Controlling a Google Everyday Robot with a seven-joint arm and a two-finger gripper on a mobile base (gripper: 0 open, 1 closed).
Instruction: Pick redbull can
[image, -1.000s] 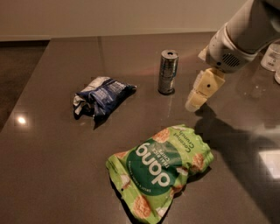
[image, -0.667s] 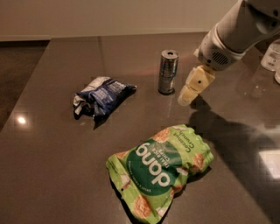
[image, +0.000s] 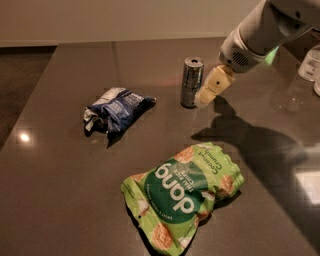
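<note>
The redbull can (image: 191, 81) stands upright on the dark table (image: 60, 175), near the back middle. It is slim and silver-and-blue with a silver top. My gripper (image: 207, 94) comes down from the upper right on the white arm. Its cream tip is right beside the can's right side, near the can's lower half. I cannot tell whether it touches the can. The can stands on the table and is not lifted.
A crumpled dark blue-and-white snack bag (image: 116, 109) lies left of the can. A large green "dang" chip bag (image: 184, 194) lies at the front middle. Clear containers (image: 310, 65) stand at the right edge. The table's left edge runs along the dark floor.
My gripper has moved left and toward the back, from about a can's width away to right beside the can. The can and both bags have not moved.
</note>
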